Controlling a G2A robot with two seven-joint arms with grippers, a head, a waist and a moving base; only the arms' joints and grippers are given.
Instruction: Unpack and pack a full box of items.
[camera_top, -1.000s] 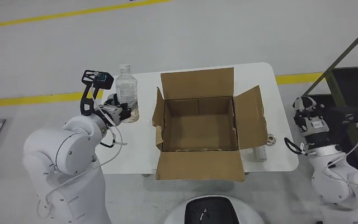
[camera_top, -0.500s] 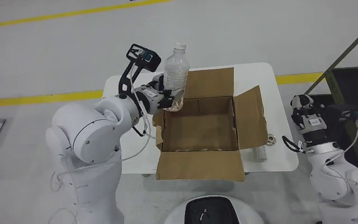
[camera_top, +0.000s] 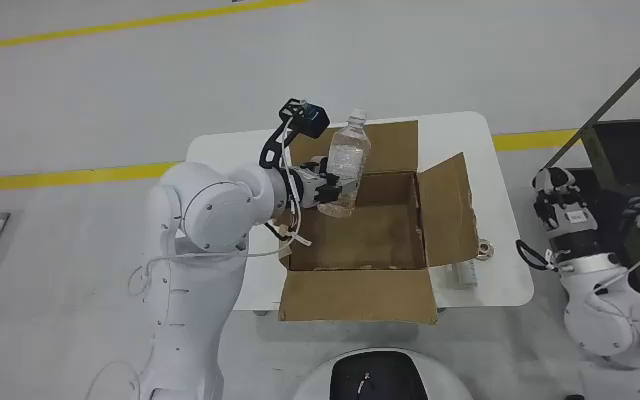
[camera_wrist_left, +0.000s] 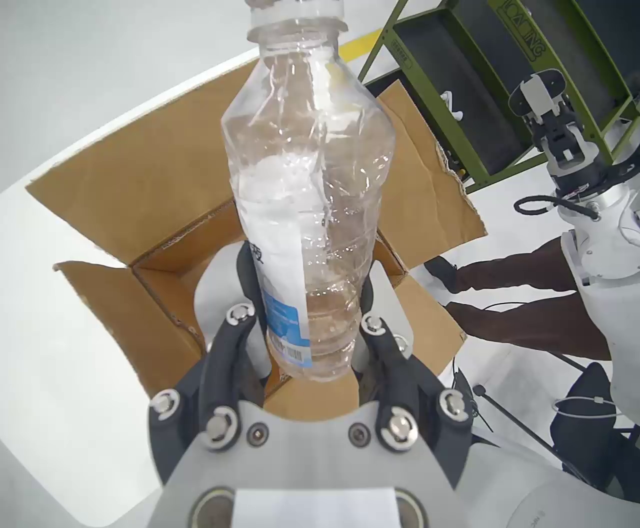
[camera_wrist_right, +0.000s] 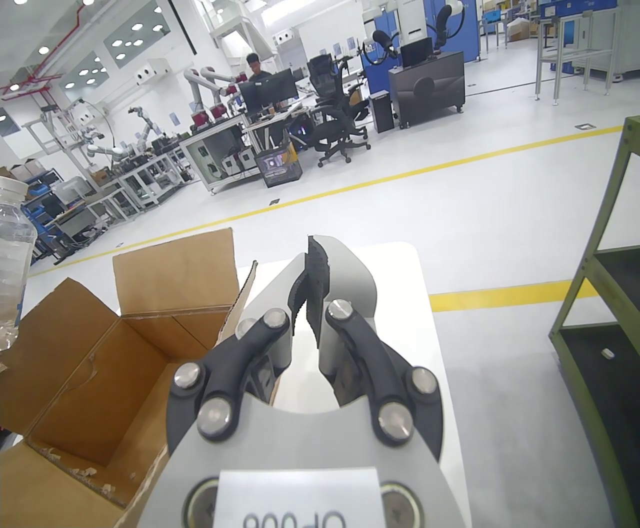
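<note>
A clear plastic bottle (camera_top: 346, 165) with a white cap hangs over the left rear corner of the open cardboard box (camera_top: 355, 268). My left gripper (camera_top: 333, 193) is shut on its lower part; in the left wrist view the bottle (camera_wrist_left: 307, 210) stands between the fingers (camera_wrist_left: 239, 325) of that gripper (camera_wrist_left: 305, 320), above the box (camera_wrist_left: 150, 165). My right gripper (camera_wrist_right: 310, 285) is shut with nothing in it, off the table's right end (camera_top: 565, 215). From there the box (camera_wrist_right: 105, 350) and the bottle (camera_wrist_right: 12, 260) show to one side.
The box interior looks empty; its flaps are spread outward. A small ring-shaped part (camera_top: 485, 249) and a pale tube-like item (camera_top: 466, 272) lie on the white table (camera_top: 480, 150) by the right flap. A green rack (camera_top: 610, 140) stands right of the table.
My left arm lifted the bottle from the table's left side and carried it rightward to above the box's left rear corner. The right arm has barely shifted.
</note>
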